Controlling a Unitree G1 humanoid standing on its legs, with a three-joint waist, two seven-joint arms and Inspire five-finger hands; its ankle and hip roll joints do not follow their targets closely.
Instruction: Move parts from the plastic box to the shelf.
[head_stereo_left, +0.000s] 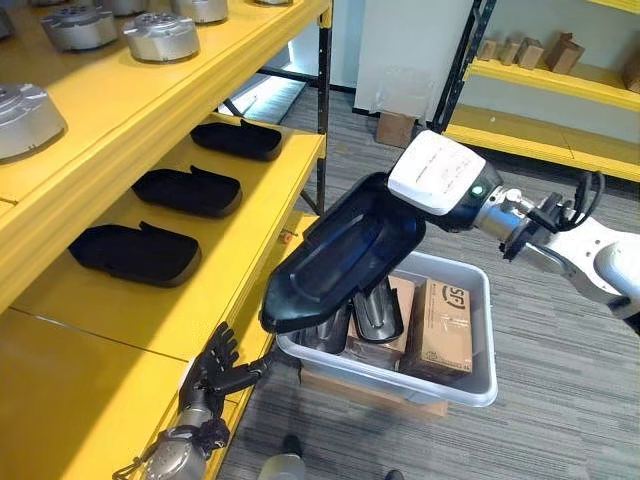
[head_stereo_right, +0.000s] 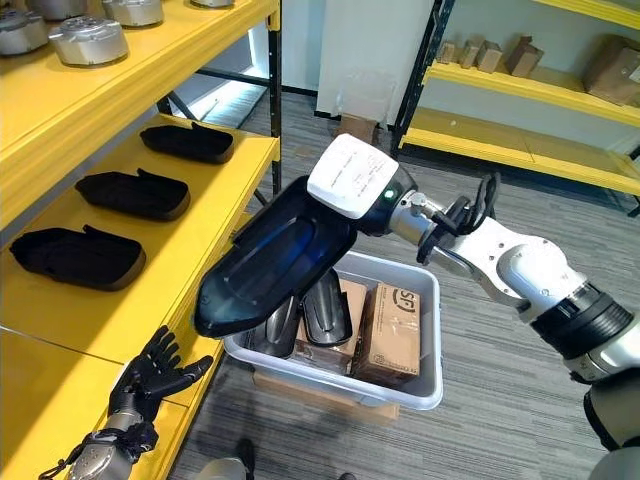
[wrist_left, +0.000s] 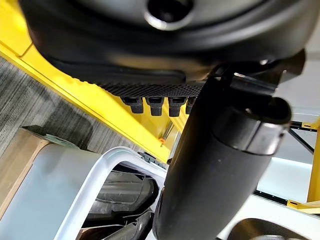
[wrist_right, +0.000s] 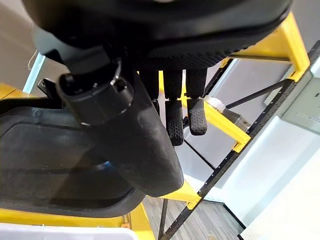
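My right hand (head_stereo_left: 437, 175) is shut on a long black shell part (head_stereo_left: 345, 255) and holds it tilted in the air, above the white plastic box (head_stereo_left: 470, 385) and just off the edge of the yellow shelf (head_stereo_left: 130, 310). In the right wrist view the thumb (wrist_right: 135, 145) presses the part's rim (wrist_right: 50, 170). More black parts (head_stereo_left: 378, 310) stand in the box beside cardboard cartons (head_stereo_left: 445, 320). Three matching black parts (head_stereo_left: 135, 253) lie in a row on the shelf's middle level. My left hand (head_stereo_left: 215, 372) hovers open, fingers spread, at the shelf's front edge below the held part.
Silver round parts (head_stereo_left: 160, 35) sit on the upper shelf level. A second yellow rack (head_stereo_left: 560, 80) with small cartons stands at the back right, and a cardboard box (head_stereo_left: 396, 128) lies on the floor. Grey carpet (head_stereo_left: 560, 400) spreads right of the box.
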